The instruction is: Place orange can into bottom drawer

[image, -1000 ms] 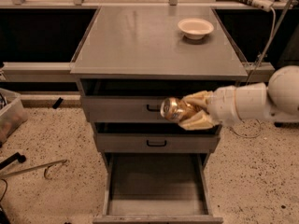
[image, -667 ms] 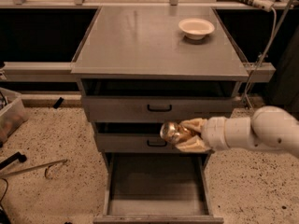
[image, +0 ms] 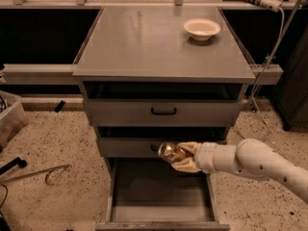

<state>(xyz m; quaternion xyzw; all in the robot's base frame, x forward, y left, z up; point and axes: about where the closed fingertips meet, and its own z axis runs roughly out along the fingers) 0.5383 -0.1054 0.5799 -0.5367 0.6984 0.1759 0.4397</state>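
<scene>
Across the middle of the frame a grey metal cabinet (image: 163,114) is seen from above, topped by a flat, dully shining counter (image: 154,42). It stands on a speckled, stone-like floor (image: 53,138). Two shallow drawers with black handles are set in its front, the upper drawer (image: 125,113) partly open. At the lower centre of the frame the bottom drawer (image: 159,196) is pulled out, and its deep box with a plain, flat grey floor is shown.

From the lower right edge a smooth white arm (image: 260,160) of rounded, tube-like segments is stretched leftward and slightly upward, nearly level, toward the front of the middle drawer (image: 125,147). A cream round bowl (image: 202,29) is set at the upper right of the counter.

At the arm's left end the pincer (image: 179,157) is closed on the orange can (image: 168,151), one cream finger above it and one below. The can, shiny gold-orange and silver, is held in the air above the rear of the bottom drawer, in front of the middle drawer's face. Its long axis is laid roughly left to right, with the round end turned to the left and the other end hidden between the fingers.
</scene>
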